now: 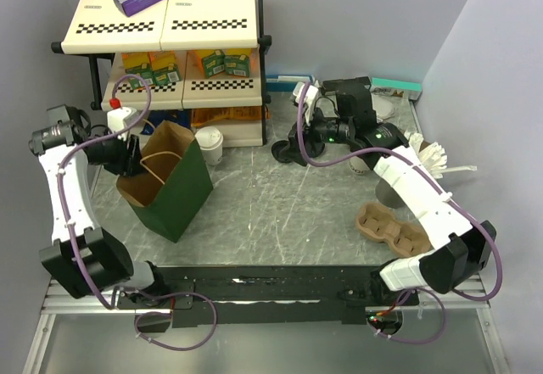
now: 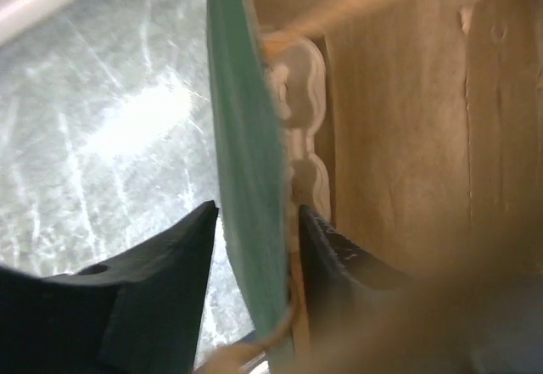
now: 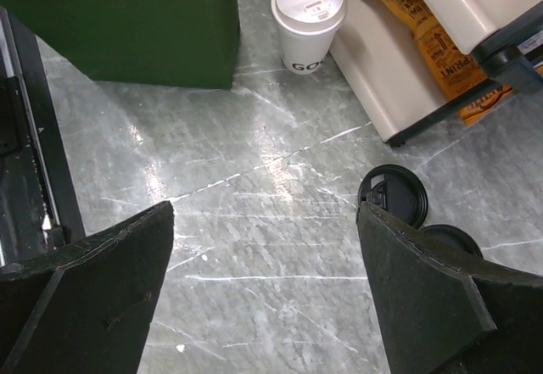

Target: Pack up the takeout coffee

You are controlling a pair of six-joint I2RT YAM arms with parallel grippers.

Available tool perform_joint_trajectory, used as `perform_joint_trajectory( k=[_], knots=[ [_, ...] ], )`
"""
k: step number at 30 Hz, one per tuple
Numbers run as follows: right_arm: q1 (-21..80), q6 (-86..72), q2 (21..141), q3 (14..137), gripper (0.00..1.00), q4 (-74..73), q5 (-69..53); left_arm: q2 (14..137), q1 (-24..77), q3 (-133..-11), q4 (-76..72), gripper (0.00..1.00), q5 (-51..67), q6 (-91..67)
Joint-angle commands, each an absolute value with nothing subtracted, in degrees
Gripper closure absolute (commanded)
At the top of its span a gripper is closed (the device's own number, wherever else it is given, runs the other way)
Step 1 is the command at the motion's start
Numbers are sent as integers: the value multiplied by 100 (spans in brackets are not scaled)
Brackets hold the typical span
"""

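The left gripper (image 2: 258, 209) straddles one wall of the bag (image 1: 174, 196), with one finger on the green outside and the other against the brown lining. Thin slivers seem to show on either side of the paper, so I cannot tell whether it pinches the wall or merely flanks it. The bag is stiff paper, dark green outside and raw brown within. It is square-mouthed with twisted paper handles and stands mouth up on the table (image 1: 280, 204), a glossy grey marbled surface.

The right gripper (image 3: 265, 213) is spread wide and empty, hanging over bare table. Beyond it the cup (image 3: 307, 22) stands upright outside the bag, near the bag's corner and just beside the foot of the shelf (image 3: 382, 69). It is smooth, tapered white paper capped with a moulded white lid. Two flat black lids (image 3: 393, 196) lie near the right finger. A brown pulp tray (image 1: 390, 226) sits by the right arm, well apart from the cup.

The step in hand looks like the reach for the cup while the left arm tends the bag's mouth. Next, the right gripper would need to travel to the cup and close gently around its mid-wall, since thin paper dents and a lid can pop. It would then lift the cup over the rim and lower it upright.
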State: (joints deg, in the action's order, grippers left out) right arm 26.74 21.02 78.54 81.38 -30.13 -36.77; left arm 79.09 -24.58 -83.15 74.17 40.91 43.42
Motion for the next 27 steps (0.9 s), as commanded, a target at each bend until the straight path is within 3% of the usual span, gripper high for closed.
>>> perform_joint_trajectory(
  k=[1, 7, 10, 14, 21, 27],
  knots=[
    [2672, 1969, 7629, 8112, 6, -2716, -3920, 7262, -2461, -8210, 6831, 49, 4202, 3745],
    [2733, 2074, 7813, 8314, 6, -2716, -4411, 6637, -2452, -8148, 5793, 32, 4148, 2831],
    [2909, 2521, 8041, 8576, 6, -2646, -4832, 6539, -2452, -8252, 5450, 30, 4166, 2392],
    [3540, 3838, 8768, 9218, 8, -2838, -5027, 6442, -2452, -8568, 4878, 21, 3946, 1232],
    [4262, 4675, 10273, 10870, 11, -3112, -5159, 6539, -2461, -9535, 5115, 16, 3578, 1169],
    [4605, 4975, 11354, 11854, 11, -2612, -5265, 6303, -2452, -9282, 5106, 16, 3322, 967]
  ],
)
